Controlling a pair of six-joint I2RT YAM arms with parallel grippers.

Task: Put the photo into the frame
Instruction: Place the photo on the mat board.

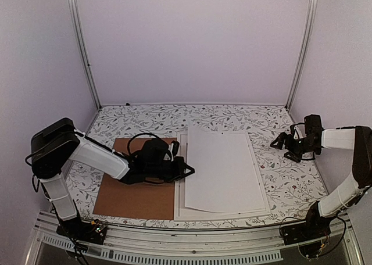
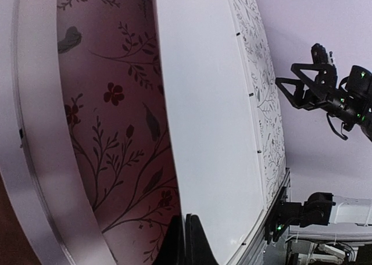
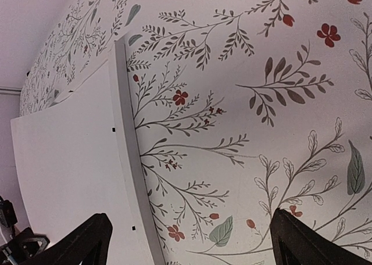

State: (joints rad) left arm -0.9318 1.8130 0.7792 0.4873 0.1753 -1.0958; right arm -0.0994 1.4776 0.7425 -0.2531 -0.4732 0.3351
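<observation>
The photo [image 1: 221, 169] shows only its white back and lies tilted over the frame [image 1: 221, 214], a thin white rectangle at the table's middle. My left gripper [image 1: 186, 171] is shut on the photo's left edge. In the left wrist view the black fingers [image 2: 200, 242] pinch that edge of the photo [image 2: 209, 120], holding it lifted above the pane, which glows reddish under the sheet. The frame's left rail [image 2: 35, 160] curves past on the left. My right gripper [image 1: 281, 142] hangs open above the tablecloth, right of the frame, holding nothing. The right wrist view shows the frame's right rail [image 3: 131, 160] and the photo [image 3: 64, 178].
A plain brown backing board [image 1: 136, 189] lies on the floral tablecloth [image 1: 151, 120] left of the frame, under my left arm. Metal posts [image 1: 84, 50] and white walls close in the back and sides. A slotted rail [image 1: 192, 242] runs along the near edge.
</observation>
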